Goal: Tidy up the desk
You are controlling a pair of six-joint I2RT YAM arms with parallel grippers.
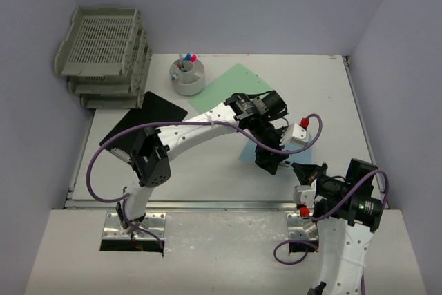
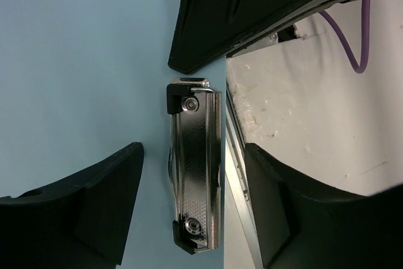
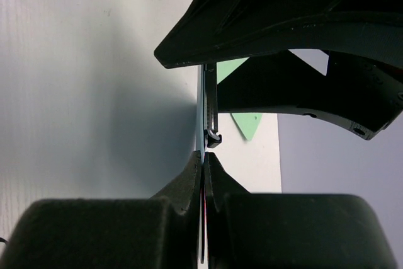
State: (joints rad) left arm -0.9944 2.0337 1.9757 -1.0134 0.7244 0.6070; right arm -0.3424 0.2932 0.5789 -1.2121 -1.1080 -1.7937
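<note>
Pinching blue clipboard [image 2: 82,80] edge — right jaws | left jaws open, flanking metal clip [image 2: 196,168]

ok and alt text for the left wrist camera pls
A silver metal clip on a light blue clipboard sits between the open black fingers of the left gripper, seen from close above. Another black robot part juts in from the top, and a scuffed white surface with a purple cable lies to the right.
</note>
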